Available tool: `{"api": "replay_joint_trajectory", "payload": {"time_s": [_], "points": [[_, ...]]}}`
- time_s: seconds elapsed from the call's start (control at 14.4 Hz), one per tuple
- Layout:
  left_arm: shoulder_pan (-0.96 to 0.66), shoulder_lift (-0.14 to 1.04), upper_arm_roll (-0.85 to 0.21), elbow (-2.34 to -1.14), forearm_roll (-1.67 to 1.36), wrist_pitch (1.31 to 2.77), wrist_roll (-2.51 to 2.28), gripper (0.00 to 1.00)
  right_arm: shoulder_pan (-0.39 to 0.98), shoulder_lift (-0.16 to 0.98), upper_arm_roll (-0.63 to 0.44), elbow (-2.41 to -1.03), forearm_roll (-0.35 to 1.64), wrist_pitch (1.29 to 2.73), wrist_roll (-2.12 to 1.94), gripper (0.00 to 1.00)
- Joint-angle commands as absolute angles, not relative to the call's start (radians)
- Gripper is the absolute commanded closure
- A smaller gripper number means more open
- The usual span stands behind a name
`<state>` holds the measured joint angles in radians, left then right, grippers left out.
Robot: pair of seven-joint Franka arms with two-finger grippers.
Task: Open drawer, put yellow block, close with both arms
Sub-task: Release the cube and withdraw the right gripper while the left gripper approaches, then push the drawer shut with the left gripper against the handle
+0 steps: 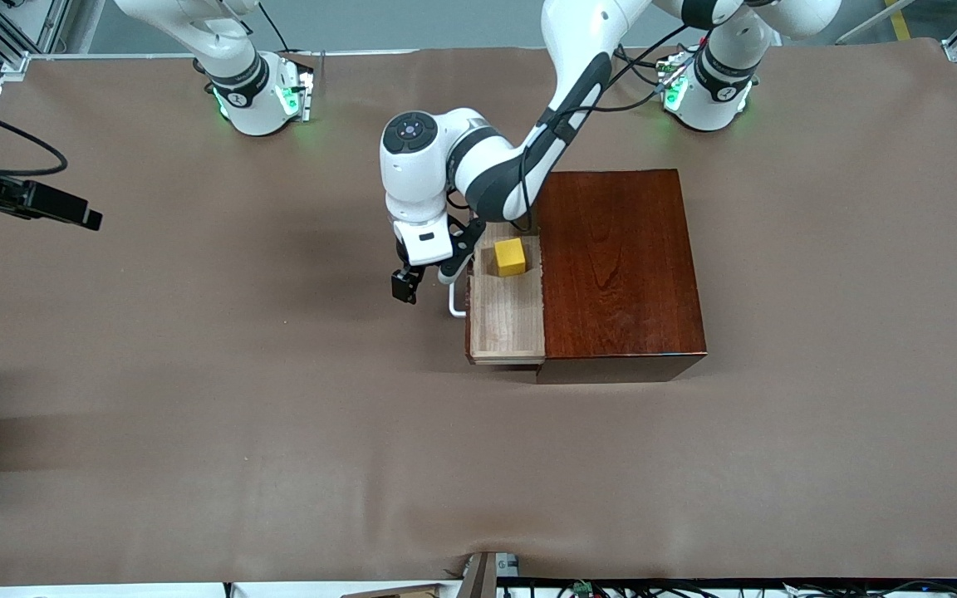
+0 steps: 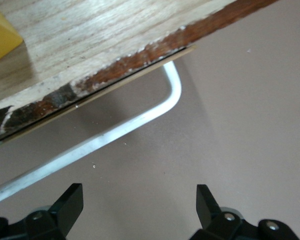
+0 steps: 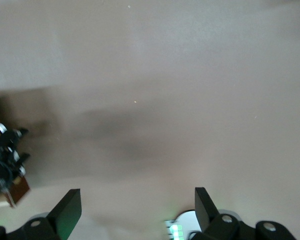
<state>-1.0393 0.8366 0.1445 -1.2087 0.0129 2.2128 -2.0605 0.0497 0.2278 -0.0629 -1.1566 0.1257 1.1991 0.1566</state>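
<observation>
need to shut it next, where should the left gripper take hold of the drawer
Probably the white bar handle of the drawer, taken from the right arm's end of the table. It stands off the drawer front with a gap for a finger. The open left gripper hangs right there. The yellow block lies inside.

Brown-covered table (image 1: 196, 374) under wooden box (image 1: 620, 266)
</observation>
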Motion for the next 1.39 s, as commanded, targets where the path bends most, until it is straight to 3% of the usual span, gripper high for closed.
{"api": "replay_joint_trajectory", "payload": {"time_s": [0.0,0.28,0.56,1.32], "points": [[-1.052,0.862,0.170,-1.172,0.032,2.207,-2.102,0.00,0.018,0.143,-0.049,-1.267,0.103,1.249,0.036,0.00],[-1.052,0.854,0.193,-1.175,0.034,2.171,-2.095,0.00,0.020,0.085,-0.048,-1.363,0.025,1.336,-0.118,0.00],[-1.051,0.851,0.196,-1.177,0.035,2.134,-2.092,0.00,0.009,-0.079,-0.049,-1.613,0.018,1.485,-0.130,0.00],[-1.040,0.816,0.216,-1.180,0.051,1.950,-2.057,0.00,0.008,-0.057,-0.048,-1.551,-0.009,1.488,-0.137,0.00]]}}
